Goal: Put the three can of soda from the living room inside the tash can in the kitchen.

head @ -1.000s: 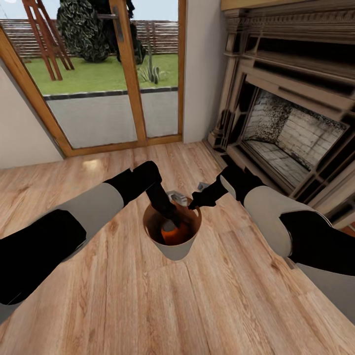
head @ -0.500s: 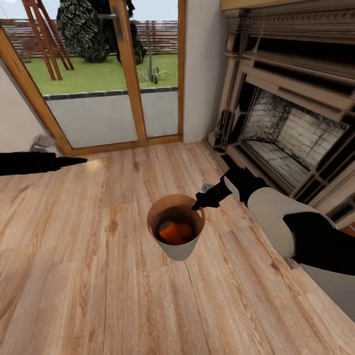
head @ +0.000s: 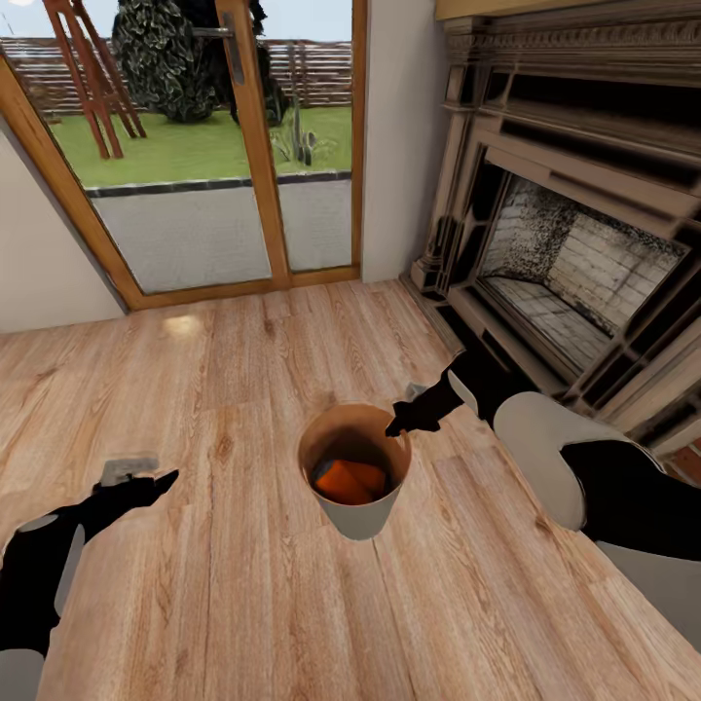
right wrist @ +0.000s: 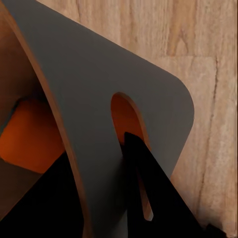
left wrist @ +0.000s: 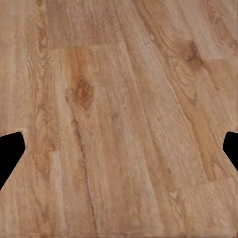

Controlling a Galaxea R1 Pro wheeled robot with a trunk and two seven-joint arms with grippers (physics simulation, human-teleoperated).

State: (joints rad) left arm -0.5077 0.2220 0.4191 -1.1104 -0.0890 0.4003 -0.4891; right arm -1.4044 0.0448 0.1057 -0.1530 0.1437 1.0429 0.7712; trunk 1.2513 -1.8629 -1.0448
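- My right gripper is clamped on the bin: it pinches the rim on the side toward the fireplace.
- In the right wrist view one finger sits inside the brown wall and the other lies against the grey outside, beside a slot cut through that wall, so the wall is caught between them.
- The bin hangs just below and in front of that gripper, upright, with wood floor all around it; I cannot tell whether its base touches the floor.
- Orange things lie at the bottom of the bin, right under the right fingertips. I see orange there and cannot count them; the same orange shows in the right wrist view.
- My left gripper hangs low, well apart from the bin, off on the side away from the fireplace.
- Its fingers are spread wide: in the left wrist view the two black tips sit at opposite edges with bare planks between them, and it holds nothing.
- Beyond both grippers stand the glazed doors.
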